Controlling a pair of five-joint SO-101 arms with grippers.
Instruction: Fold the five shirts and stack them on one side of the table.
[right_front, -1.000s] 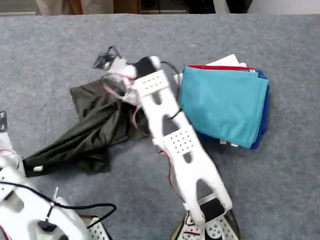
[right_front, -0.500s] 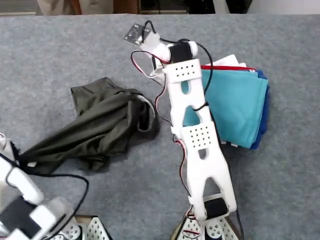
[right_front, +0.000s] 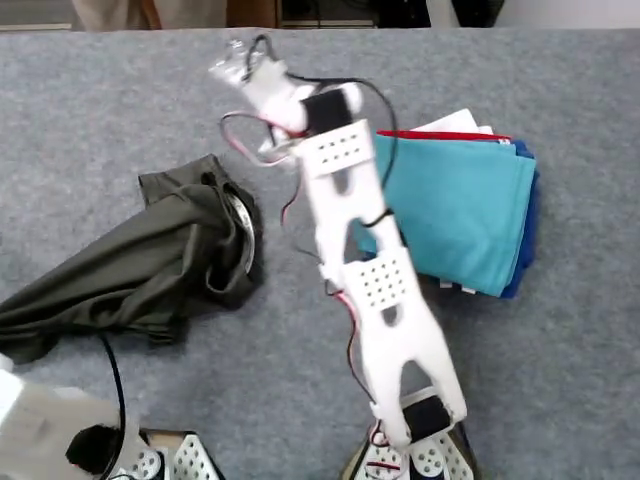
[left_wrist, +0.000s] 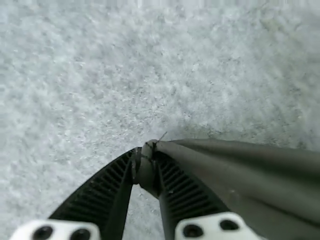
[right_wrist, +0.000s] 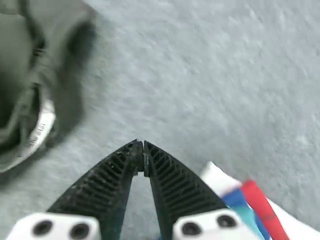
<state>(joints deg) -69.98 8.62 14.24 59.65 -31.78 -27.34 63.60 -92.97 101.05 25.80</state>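
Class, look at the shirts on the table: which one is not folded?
The dark olive shirt, crumpled on the table and pinched by the left gripper. The turquoise shirt and those beneath it lie folded in a stack.

The high camera is looking steeply down over the bench from the arms' side. Wrist cameras are peering closely past the left claw and right claw, all three catching the olive shirt
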